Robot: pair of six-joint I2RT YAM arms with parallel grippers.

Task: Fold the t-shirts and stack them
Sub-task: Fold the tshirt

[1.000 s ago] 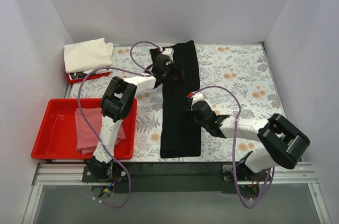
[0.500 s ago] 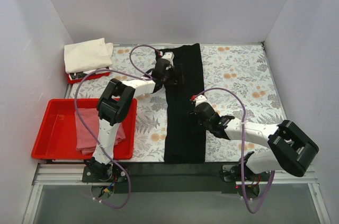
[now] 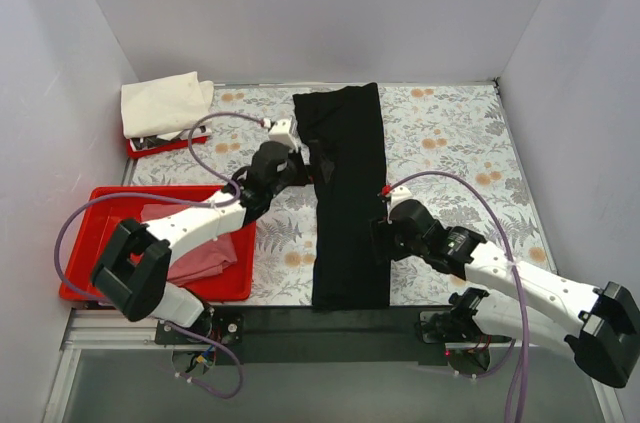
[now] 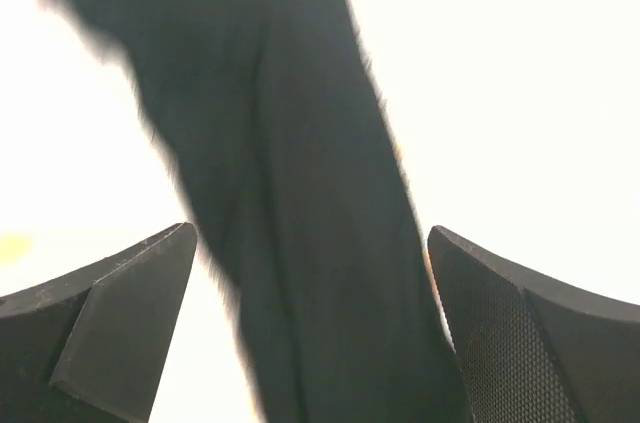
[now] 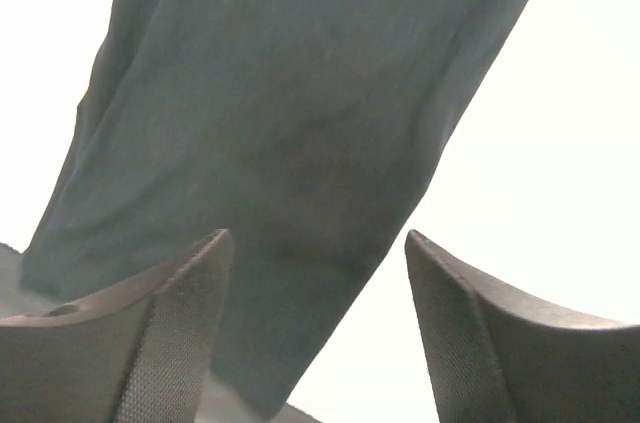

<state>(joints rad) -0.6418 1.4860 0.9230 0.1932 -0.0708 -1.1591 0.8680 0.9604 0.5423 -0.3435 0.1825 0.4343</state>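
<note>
The black shirt [image 3: 348, 203] lies on the table [image 3: 450, 143] as a long strip, only partly folded, the left gripper [image 3: 300, 167] and right gripper [image 3: 384, 239] open and empty beside it; the pink shirt [image 3: 200, 258] and cream shirt [image 3: 165, 103] sit apart, the cream one stacked on other cloth.

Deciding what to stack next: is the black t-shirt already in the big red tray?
No, the black t-shirt lies stretched on the floral table; the red tray holds the pink t-shirt.

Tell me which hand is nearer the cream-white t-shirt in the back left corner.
Left. The left hand is at the left edge of the black t-shirt, to the right of the cream-white t-shirt; the right hand is at its right edge, farther forward.
</note>
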